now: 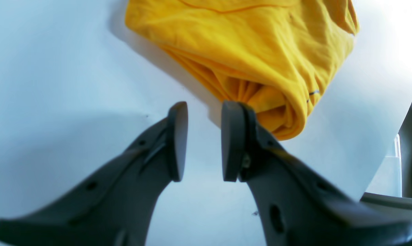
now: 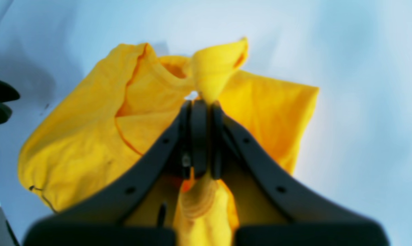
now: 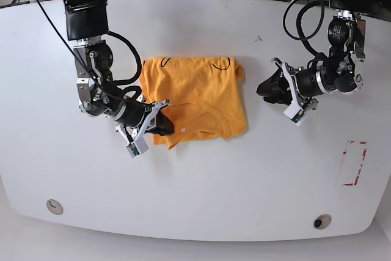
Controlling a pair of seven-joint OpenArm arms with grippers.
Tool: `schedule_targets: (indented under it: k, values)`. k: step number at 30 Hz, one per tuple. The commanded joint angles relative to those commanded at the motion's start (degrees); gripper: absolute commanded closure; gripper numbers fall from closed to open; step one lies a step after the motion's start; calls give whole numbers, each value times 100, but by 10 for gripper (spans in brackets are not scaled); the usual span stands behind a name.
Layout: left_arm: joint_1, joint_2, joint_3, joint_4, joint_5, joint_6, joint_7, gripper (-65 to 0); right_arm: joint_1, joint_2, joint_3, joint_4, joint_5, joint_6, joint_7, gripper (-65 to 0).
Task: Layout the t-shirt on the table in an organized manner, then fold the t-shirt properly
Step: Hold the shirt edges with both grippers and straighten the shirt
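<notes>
The right gripper point(image 2: 207, 106) is pinching a fold of the t-shirt point(image 3: 198, 99), probably for pulling its layers into order. The left gripper point(image 3: 274, 90) is waiting parted and empty, at upper right of the base frame, perhaps for keeping room. The shirt is lying bunched on the table point(image 3: 214, 194), at upper centre, so folding seems early.

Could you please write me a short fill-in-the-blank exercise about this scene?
The t-shirt is ____ in color.
The ____ end effector grips the t-shirt.
The fingers of the left end effector are ____.
The table beneath is ____.

Missing words: orange-yellow; right; apart; white
</notes>
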Motion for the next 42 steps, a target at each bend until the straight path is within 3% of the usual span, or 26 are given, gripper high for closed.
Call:
schedule_targets:
  k: [6,16,20,30,42]
  values:
    - [-9,0,0,0,-9,0,0,-157,0,26,0,-369,0,9,431,-2]
    - [-18,35,563,-9,9,0,-53,-157,35,220,0,-290,18,9,466,0]
    - [-9,343,633,-18,9,0,-281,-157,35,229,0,-281,18,9,457,0]
    - [-290,1002,633,-651,9,0,-281,-157,18,325,0,158,62,-9,404,0]
    - [-607,1143,633,-1169,0,0,-308,-157,9,396,9,721,18,-18,132,0]
